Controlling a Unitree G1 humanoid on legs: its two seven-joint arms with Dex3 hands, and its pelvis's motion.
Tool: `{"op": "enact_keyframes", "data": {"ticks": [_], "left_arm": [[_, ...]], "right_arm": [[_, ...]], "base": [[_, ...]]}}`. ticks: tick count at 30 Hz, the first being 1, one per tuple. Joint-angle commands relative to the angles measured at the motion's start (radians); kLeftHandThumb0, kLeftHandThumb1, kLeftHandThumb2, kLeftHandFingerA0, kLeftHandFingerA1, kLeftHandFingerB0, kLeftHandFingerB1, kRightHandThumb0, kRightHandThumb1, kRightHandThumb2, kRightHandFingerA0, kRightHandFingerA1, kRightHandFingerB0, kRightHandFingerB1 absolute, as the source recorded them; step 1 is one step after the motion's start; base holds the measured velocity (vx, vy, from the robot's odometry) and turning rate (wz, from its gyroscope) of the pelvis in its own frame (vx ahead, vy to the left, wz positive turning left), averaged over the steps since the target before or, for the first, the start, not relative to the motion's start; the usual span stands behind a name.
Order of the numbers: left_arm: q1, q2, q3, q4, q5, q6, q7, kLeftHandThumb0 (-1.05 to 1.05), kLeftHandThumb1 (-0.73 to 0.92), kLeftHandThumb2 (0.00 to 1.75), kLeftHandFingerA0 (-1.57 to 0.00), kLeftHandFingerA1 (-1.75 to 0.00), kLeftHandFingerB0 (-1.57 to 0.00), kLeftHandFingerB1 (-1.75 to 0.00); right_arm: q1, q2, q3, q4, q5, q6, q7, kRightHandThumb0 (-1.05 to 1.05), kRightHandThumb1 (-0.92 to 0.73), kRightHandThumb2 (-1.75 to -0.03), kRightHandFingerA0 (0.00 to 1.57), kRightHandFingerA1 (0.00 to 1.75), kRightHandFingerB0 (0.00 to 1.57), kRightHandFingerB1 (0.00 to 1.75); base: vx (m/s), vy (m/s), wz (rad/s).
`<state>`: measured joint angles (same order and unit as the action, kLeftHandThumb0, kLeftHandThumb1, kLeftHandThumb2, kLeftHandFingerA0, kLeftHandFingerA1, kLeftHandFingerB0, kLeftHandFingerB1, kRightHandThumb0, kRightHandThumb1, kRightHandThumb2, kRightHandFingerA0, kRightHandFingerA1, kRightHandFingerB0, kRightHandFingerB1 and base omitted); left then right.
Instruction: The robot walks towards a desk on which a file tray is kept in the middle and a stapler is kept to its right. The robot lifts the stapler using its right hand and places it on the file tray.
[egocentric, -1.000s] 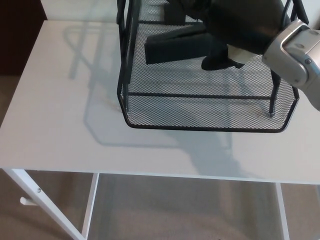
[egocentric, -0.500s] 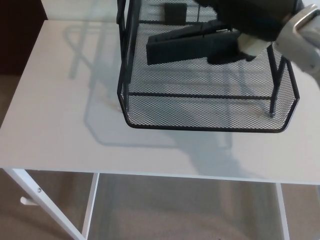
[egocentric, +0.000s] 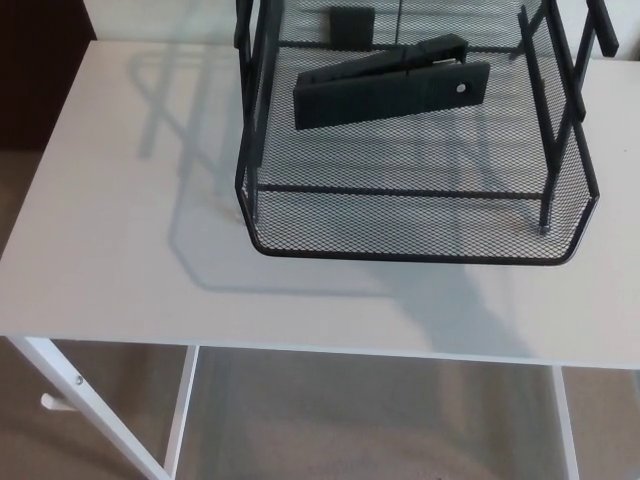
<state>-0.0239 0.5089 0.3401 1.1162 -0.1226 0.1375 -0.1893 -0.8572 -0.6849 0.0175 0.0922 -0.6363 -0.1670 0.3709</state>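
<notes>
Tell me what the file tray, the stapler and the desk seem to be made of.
File tray: black coated metal by the look of it, with see-through mesh and a rod rim.
Stapler: matte black, plastic or painted metal, unclear; one shiny rivet.
Desk: smooth white top, probably laminate or painted board; shadows lie evenly on it.

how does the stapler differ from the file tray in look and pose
The stapler is a solid, narrow bar; the file tray is see-through wire mesh and far wider. The stapler lies inside on the mesh floor; the file tray stands on the white desk. The stapler has a small silver rivet; the file tray shows no such mark. Both are black.
</notes>
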Motion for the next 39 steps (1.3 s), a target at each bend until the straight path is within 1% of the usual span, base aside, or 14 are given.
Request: {"op": "enact_keyframes", "data": {"ticks": [1, 4, 5, 6, 7, 8, 14, 15, 17, 27, 28, 31, 38, 39], "left_arm": [[-0.004, 0.024, -0.007, 0.012, 0.010, -0.038, 0.007, -0.75, 0.75, 1.08, -0.31, -0.62, -0.09, -0.49], [-0.008, 0.028, -0.009, 0.004, 0.010, -0.032, -0.002, -0.74, 0.74, 1.08, -0.27, -0.60, -0.08, -0.48], [-0.009, 0.027, -0.006, -0.002, 0.007, -0.022, 0.008, -0.73, 0.74, 1.08, -0.28, -0.60, -0.08, -0.48], [-0.009, 0.026, -0.005, -0.004, 0.006, -0.019, 0.010, -0.73, 0.74, 1.08, -0.28, -0.60, -0.08, -0.48], [-0.016, 0.027, -0.008, -0.006, 0.009, -0.016, 0.013, -0.73, 0.74, 1.08, -0.28, -0.60, -0.09, -0.49], [-0.014, 0.029, -0.010, -0.010, 0.011, -0.021, 0.005, -0.73, 0.76, 1.11, -0.26, -0.60, -0.04, -0.45], [-0.023, 0.029, -0.014, 0.008, 0.015, -0.039, 0.001, -0.74, 0.75, 1.11, -0.26, -0.59, -0.05, -0.45], [-0.022, 0.029, -0.013, 0.012, 0.015, -0.045, -0.001, -0.74, 0.76, 1.11, -0.26, -0.59, -0.04, -0.44], [-0.014, 0.029, -0.015, 0.003, 0.021, -0.028, 0.022, -0.74, 0.76, 1.08, -0.35, -0.62, -0.10, -0.47], [-0.026, 0.028, -0.006, 0.008, 0.014, 0.005, 0.049, -0.71, 0.75, 1.08, -0.32, -0.60, -0.06, -0.44], [-0.029, 0.027, -0.007, 0.016, 0.015, 0.002, 0.053, -0.74, 0.76, 1.07, -0.36, -0.63, -0.09, -0.47], [-0.041, 0.020, -0.015, 0.024, 0.023, -0.002, 0.058, -0.74, 0.76, 1.07, -0.35, -0.63, -0.09, -0.48], [-0.025, 0.022, -0.029, 0.031, 0.033, -0.011, 0.053, -0.74, 0.92, 0.69, -0.38, -0.61, -0.16, -0.38], [-0.023, 0.021, -0.025, 0.031, 0.027, -0.005, 0.056, -0.74, 0.74, 1.08, -0.37, -0.65, -0.11, -0.49]], "right_arm": [[0.273, -0.231, -0.967, -0.183, 0.471, 0.461, 0.450, -0.76, -0.66, -0.59, 0.00, 0.60, 0.06, 0.42], [0.419, -0.200, -1.144, -0.104, 0.415, 0.449, 0.390, -0.79, -0.52, -0.92, 0.27, 0.75, 0.03, 0.41], [0.517, -0.174, -1.205, -0.052, 0.374, 0.411, 0.321, -0.79, -0.70, -0.60, 0.76, 1.60, 0.00, 0.42], [0.545, -0.167, -1.222, -0.038, 0.365, 0.401, 0.301, -0.79, -0.70, -0.60, 0.76, 1.60, 0.00, 0.42], [0.619, -0.157, -1.239, 0.034, 0.362, 0.311, 0.222, -0.81, -0.72, -0.62, 0.01, 1.48, 0.00, 0.39], [0.687, -0.143, -1.253, 0.107, 0.363, 0.260, 0.145, -0.78, -0.58, -0.92, 0.22, 0.81, 0.03, 0.28], [0.853, -0.014, -1.251, 0.429, 0.454, 0.199, -0.232, -0.37, -0.54, -1.06, 0.05, 0.57, 0.00, 0.53], [0.867, -0.016, -1.235, 0.477, 0.459, 0.185, -0.256, -0.58, -0.53, -0.86, 0.42, 0.73, 0.03, 0.40], [0.917, 0.059, -1.212, 0.516, 0.481, 0.204, -0.284, -0.55, -0.60, -0.83, 0.00, 0.29, 0.03, 0.33], [0.790, 0.378, -1.421, 0.138, 0.486, 0.668, -0.400, -0.47, -0.64, -0.59, 0.10, 0.75, 0.09, 0.35], [0.710, 0.433, -1.548, 0.089, 0.590, 0.715, -0.445, -0.63, -0.64, -0.61, 0.61, 1.15, 0.32, 0.52], [0.684, 0.449, -1.598, 0.119, 0.584, 0.752, -0.476, -0.61, -0.67, -0.60, 0.58, 1.28, 0.32, 0.67], [1.054, 0.505, -1.115, 0.194, 0.228, 0.530, -0.296, -0.67, -0.62, -0.95, 0.32, 0.65, 0.04, 0.27], [1.040, 0.517, -1.125, 0.190, 0.249, 0.548, -0.308, -0.68, -0.61, -0.91, 0.53, 0.74, 0.06, 0.39]], "base": [[0.00, 0.000, 0.00], [0.00, 0.000, 0.00], [0.00, 0.000, 0.00], [0.00, 0.000, 0.00], [0.00, 0.000, 0.00], [0.00, 0.000, 0.00], [0.00, 0.000, 0.00], [0.00, 0.000, 0.00], [0.00, 0.000, 0.00], [0.00, 0.000, 0.00], [0.00, 0.000, 0.00], [0.00, 0.000, 0.00], [0.00, 0.000, 0.01], [0.00, 0.000, 0.00]]}}
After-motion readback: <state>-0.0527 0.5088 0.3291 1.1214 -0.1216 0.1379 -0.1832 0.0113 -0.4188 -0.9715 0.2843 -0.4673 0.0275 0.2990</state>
